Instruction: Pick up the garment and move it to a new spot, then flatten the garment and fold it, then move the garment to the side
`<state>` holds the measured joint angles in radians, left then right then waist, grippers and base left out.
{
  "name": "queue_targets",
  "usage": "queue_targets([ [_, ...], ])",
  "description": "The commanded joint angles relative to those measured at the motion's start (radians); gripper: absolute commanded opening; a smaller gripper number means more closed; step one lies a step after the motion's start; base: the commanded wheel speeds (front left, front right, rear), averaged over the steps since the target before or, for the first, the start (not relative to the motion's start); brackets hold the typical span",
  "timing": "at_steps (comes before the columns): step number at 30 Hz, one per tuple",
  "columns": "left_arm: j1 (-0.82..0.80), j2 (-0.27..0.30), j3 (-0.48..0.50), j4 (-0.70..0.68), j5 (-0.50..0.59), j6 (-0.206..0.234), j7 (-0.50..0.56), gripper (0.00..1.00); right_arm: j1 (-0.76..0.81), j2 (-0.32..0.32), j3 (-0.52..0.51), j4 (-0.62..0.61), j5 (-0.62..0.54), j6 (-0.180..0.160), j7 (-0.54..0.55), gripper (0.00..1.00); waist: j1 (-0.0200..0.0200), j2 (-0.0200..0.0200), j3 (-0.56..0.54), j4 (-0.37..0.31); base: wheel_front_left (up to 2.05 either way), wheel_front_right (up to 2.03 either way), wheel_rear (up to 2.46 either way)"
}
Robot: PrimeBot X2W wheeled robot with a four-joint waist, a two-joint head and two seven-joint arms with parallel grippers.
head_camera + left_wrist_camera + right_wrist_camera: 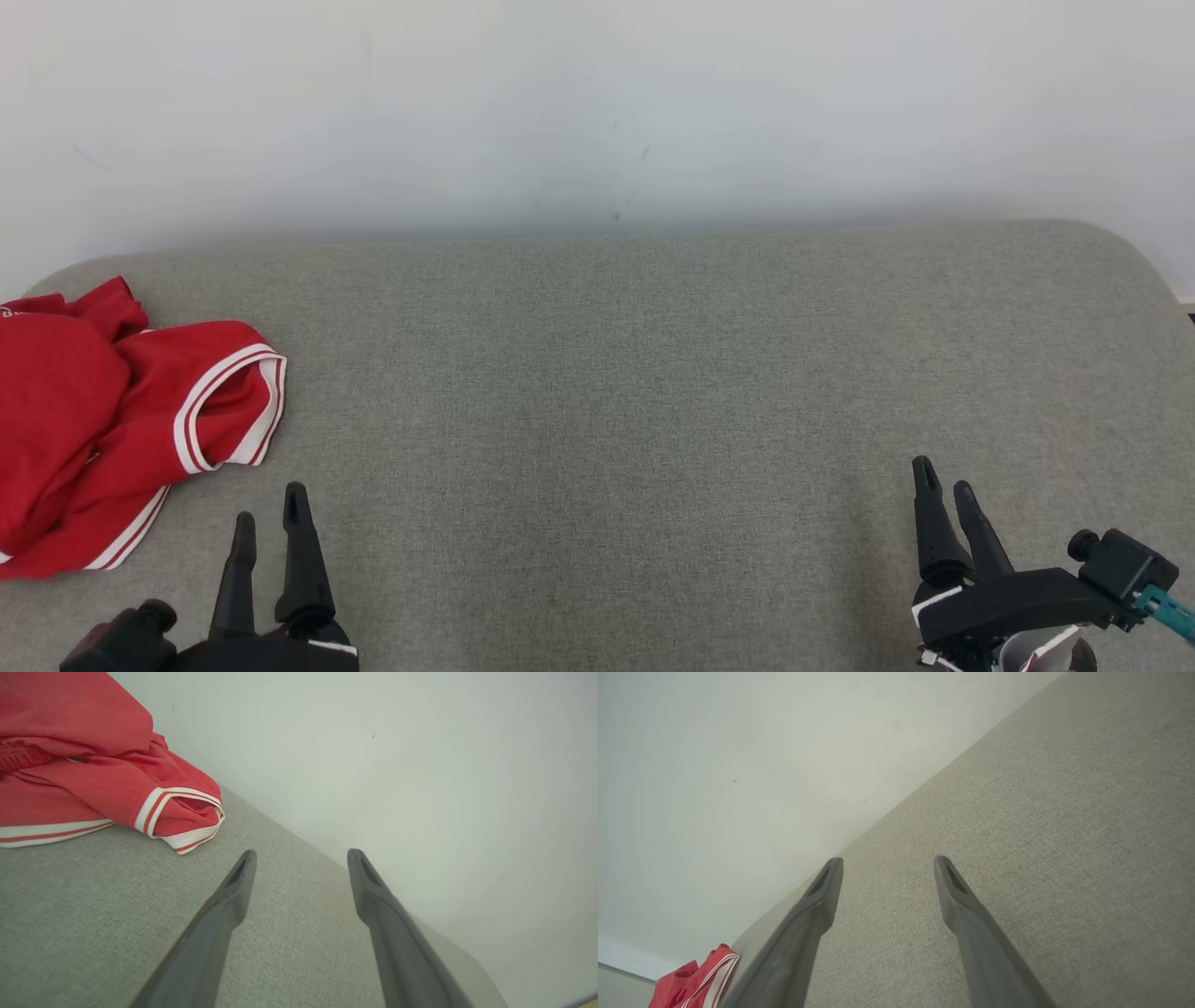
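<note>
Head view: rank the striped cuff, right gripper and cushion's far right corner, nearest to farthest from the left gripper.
From the left gripper:
1. Striped cuff, just ahead-left.
2. Right gripper, opposite side.
3. Cushion's far right corner, at the back.

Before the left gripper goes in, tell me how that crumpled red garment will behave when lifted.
Probably floppy: the red garment lies in soft folds, so it should drape from a single pinch. Likely light, as the cloth looks thin. Its white-striped cuff gapes open and might snag.
</note>
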<state>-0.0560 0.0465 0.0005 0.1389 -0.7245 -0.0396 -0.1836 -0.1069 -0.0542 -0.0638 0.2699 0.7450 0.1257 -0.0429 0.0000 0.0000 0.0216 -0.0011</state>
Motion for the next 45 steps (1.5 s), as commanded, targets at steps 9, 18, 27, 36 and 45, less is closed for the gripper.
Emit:
queue_targets([
  [9, 0.027, 0.003, -0.01, -0.02, 0.156, 0.022, -0.018, 1.0, 0.02, -0.002, 0.034, -0.035, -0.163, 0.006, -0.043, 1.0, 0.0, 0.0, -0.004, 0.001, 0.0, 0.0, 0.0],
  [18, 0.053, 0.004, 0.004, 0.012, 0.245, 0.049, -0.029, 1.0, 0.044, -0.001, 0.06, -0.042, -0.268, 0.006, -0.077, 1.0, 0.0, 0.0, -0.015, -0.003, 0.0, 0.0, 0.0],
  [27, 0.07, 0.004, 0.018, 0.047, 0.326, 0.066, -0.04, 1.0, 0.066, 0.001, 0.074, -0.051, -0.358, 0.006, -0.108, 1.0, 0.0, 0.0, -0.024, -0.008, 0.0, 0.0, 0.0],
  [36, 0.079, 0.005, 0.029, 0.048, 0.413, 0.067, -0.051, 1.0, 0.084, 0.002, 0.083, -0.056, -0.438, 0.006, -0.138, 1.0, 0.0, 0.0, -0.03, -0.01, 0.0, 0.0, 0.0],
  [45, 0.086, 0.005, 0.048, 0.082, 0.485, 0.065, -0.06, 1.0, 0.103, 0.003, 0.097, -0.057, -0.509, 0.006, -0.165, 1.0, 0.0, 0.0, -0.037, -0.01, 0.0, 0.0, 0.0],
])
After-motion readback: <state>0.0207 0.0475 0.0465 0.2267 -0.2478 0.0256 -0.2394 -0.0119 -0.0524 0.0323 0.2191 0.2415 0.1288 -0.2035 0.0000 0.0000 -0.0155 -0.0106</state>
